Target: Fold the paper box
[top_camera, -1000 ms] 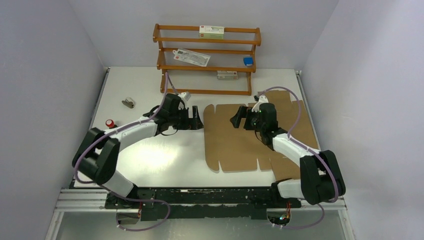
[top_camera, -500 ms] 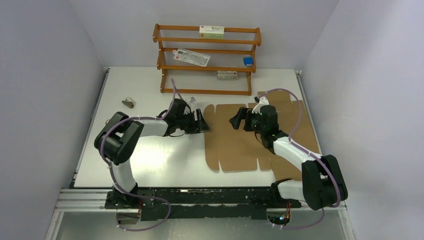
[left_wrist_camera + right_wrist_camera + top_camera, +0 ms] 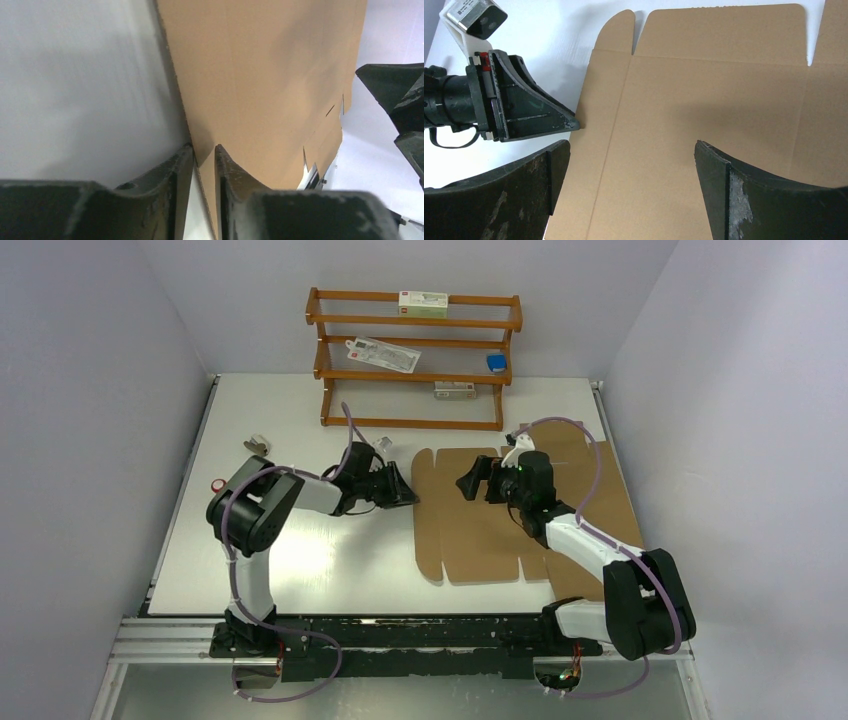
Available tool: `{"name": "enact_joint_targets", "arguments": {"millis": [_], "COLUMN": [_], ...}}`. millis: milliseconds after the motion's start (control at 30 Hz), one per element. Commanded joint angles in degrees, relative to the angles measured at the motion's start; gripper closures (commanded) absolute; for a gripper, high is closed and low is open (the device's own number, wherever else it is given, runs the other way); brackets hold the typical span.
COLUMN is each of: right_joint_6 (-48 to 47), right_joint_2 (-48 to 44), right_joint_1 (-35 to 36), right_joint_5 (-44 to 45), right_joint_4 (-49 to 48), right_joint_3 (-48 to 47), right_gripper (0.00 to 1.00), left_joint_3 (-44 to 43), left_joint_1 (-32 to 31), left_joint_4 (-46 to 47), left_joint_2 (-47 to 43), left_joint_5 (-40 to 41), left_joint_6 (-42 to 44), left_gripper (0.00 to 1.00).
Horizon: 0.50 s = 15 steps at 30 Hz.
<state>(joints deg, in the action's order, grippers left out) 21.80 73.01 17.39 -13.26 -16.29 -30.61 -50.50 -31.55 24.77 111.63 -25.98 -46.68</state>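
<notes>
The paper box (image 3: 480, 530) is a flat brown cardboard sheet with flaps, lying on the white table right of centre. My left gripper (image 3: 410, 497) is at the sheet's left edge. In the left wrist view its fingers (image 3: 204, 147) straddle that edge (image 3: 260, 75), one below and one above, drawn close onto it. My right gripper (image 3: 468, 483) hovers over the sheet's upper left part. Its jaws (image 3: 631, 145) are wide apart with only the cardboard (image 3: 704, 90) below them. The right wrist view shows the left gripper (image 3: 575, 125) pinching the edge.
A wooden shelf rack (image 3: 415, 360) with small boxes stands at the back of the table. A small red-capped item (image 3: 218, 484) and a grey clip-like piece (image 3: 257, 444) lie at the left. Walls close in on both sides.
The left arm folded in and its gripper slid right onto the sheet's left edge, its jaws closing from wide to narrow. The right gripper stayed almost still.
</notes>
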Motion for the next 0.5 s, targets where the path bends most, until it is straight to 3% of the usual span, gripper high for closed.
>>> {"name": "enact_joint_targets", "arguments": {"millis": [0,167,467], "right_joint_6": [-0.62,-0.81,-1.06], "right_joint_2": [-0.88,-1.12,-3.47], "right_joint_1": [0.44,0.54,0.55], "right_joint_5": [-0.36,-0.52,-0.72], "right_joint_4": [-0.41,0.05,2.7], "right_joint_3": [-0.24,-0.41,-0.44], "right_gripper": [0.0,0.0,0.0], "left_joint_3": [2.63,4.74,10.35], "left_joint_1": [0.83,1.32,4.67], "left_joint_4": [-0.8,3.35,1.92], "left_joint_2": [1.88,0.93,-6.5], "left_joint_5": [0.86,-0.6,-0.57], "left_joint_6": [0.03,-0.79,-0.01], "left_gripper": [0.75,0.94,0.95]}}
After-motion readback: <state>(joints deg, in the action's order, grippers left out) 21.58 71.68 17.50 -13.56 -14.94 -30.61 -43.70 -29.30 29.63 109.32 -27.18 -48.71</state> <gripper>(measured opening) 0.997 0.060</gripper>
